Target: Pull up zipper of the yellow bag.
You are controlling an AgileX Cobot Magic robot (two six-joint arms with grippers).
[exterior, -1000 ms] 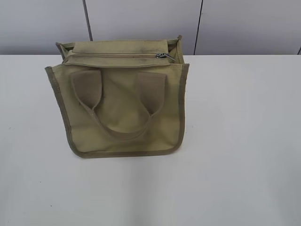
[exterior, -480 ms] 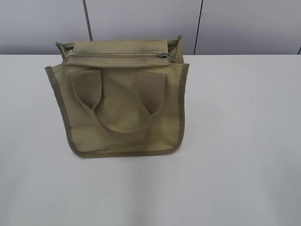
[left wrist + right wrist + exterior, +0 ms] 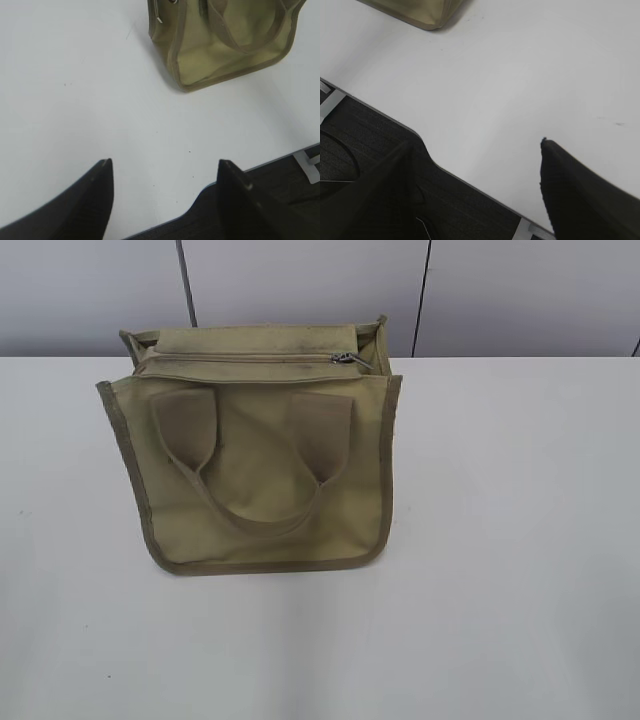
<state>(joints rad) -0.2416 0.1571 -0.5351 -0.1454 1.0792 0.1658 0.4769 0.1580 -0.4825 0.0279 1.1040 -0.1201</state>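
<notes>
The yellow bag (image 3: 255, 455) lies on the white table (image 3: 500, 540), left of centre, its front panel and loop handles facing me and its top panel at the far side. The zipper (image 3: 240, 358) runs along that top panel, with the silver pull tab (image 3: 350, 359) at its right end. No gripper shows in the exterior view. The left gripper (image 3: 162, 167) is open and empty over the table's near edge, well short of the bag (image 3: 225, 45). The right gripper (image 3: 475, 145) is open and empty, far from the bag's corner (image 3: 420, 12).
The table's front edge, with a curved cutout and dark floor below, shows in both wrist views (image 3: 260, 175) (image 3: 380, 150). A grey panelled wall (image 3: 320, 290) stands behind the table.
</notes>
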